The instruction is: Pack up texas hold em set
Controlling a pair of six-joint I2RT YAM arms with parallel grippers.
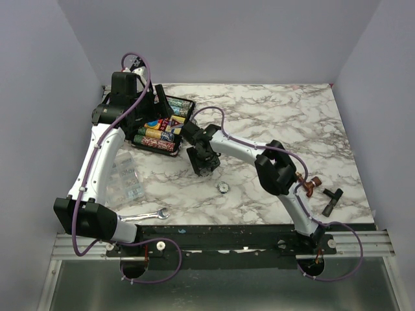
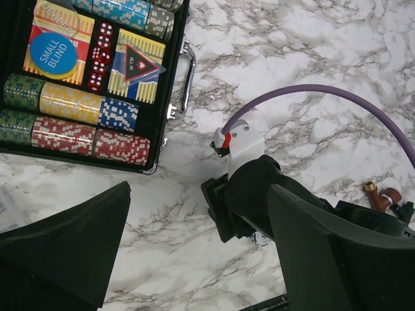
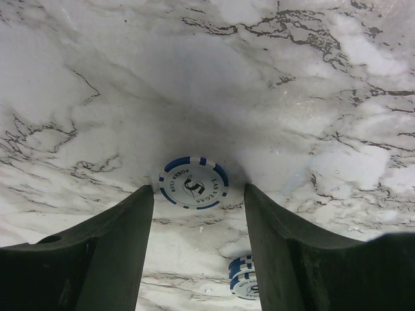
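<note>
The black hinged case (image 1: 162,127) lies open at the back left, with rows of multicoloured chips (image 2: 71,103), red dice (image 2: 100,55), a yellow-blue card box (image 2: 55,48) and a dark red triangle (image 2: 137,65) inside. Its metal handle (image 2: 188,71) faces right. My left gripper (image 2: 201,259) hangs open high above the marble beside the case, holding nothing. My right gripper (image 3: 198,194) points down at the table just in front of the case, open, its fingertips on either side of a white-and-blue chip (image 3: 193,183) lying flat. A small stack of the same chips (image 3: 241,278) lies nearer.
A silver wrench (image 1: 146,216) lies at the near edge by the left arm's base. A clear plastic bag (image 1: 126,178) lies left of centre. A brown tap-shaped piece (image 1: 310,184) and a black part (image 1: 332,201) sit at the right. One round chip (image 1: 222,188) lies mid-table.
</note>
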